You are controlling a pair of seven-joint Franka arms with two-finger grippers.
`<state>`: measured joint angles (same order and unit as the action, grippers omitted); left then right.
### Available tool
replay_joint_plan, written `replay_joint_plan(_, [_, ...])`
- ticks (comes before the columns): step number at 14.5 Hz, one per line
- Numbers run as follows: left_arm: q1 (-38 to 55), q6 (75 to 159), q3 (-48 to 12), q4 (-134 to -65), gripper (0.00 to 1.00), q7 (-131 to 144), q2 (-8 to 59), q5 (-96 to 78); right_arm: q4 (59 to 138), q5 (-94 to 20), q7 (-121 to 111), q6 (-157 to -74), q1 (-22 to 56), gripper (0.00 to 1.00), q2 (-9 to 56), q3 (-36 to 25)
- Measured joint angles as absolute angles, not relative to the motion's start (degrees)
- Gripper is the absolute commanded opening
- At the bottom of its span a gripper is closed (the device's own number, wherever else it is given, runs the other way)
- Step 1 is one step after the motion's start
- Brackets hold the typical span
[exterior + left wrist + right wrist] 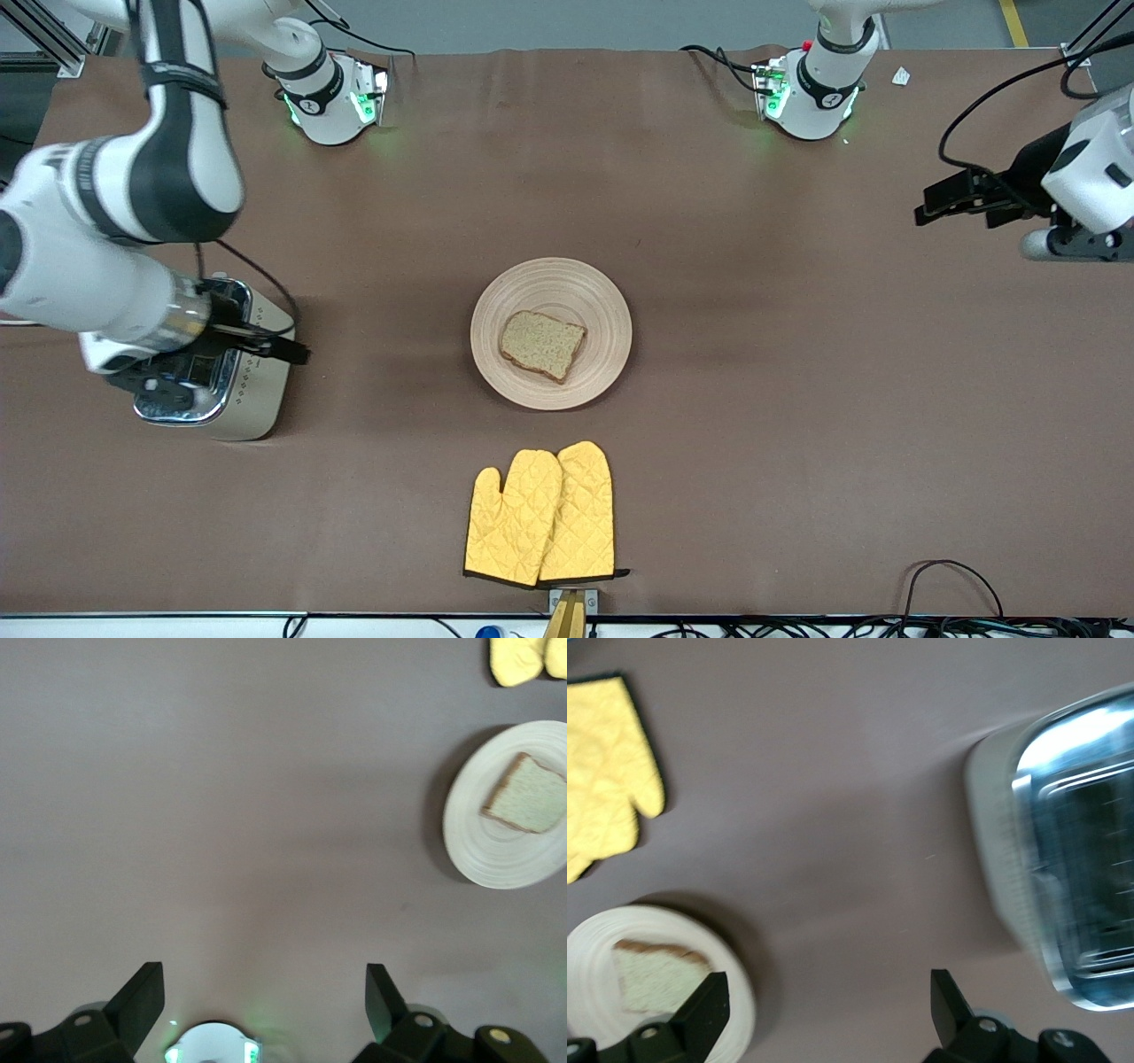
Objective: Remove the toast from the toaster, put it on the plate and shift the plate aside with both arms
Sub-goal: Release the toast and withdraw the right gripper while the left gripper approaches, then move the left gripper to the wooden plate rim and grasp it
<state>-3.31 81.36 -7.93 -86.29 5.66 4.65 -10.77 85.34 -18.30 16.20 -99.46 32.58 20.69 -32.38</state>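
moving the plate [551, 333] is the step left, judging by the layout: the toast [542, 344] already lies flat on it, near the middle of the desk [797, 399], and the toaster [232, 372] stands well apart toward the right arm's end.

note that the plate lies between the two grippers, so each arm approaches from its own end. the right gripper [282, 346] is over the toaster's edge that faces the plate, fingers wide and holding nothing; it looks the nearer of the two. the left gripper [943, 202] hangs over the desk's edge region at the left arm's end, fingers wide and empty, well apart from the plate.

observe that the plate is round, so no long axis governs the grasp; take opposite points of the rim. keep clear of the oven mitts [542, 516], which lie nearer the front camera than the plate.
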Motion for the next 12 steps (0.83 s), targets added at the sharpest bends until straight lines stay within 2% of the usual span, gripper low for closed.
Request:
replay_joint_plan(7, [-2.6,93.6,-8.6,-86.5,1.0,-5.3,20.2,-26.5,85.5,-16.4,7.3,-97.1,28.1,1.0,18.3,-38.5])
replay_joint_plan(12, [-2.6,100.9,-9.0,-87.7,1.0,-21.0,32.5,-41.4,84.7,-15.3,3.7,-91.4,22.6,1.0,12.0,-36.8])
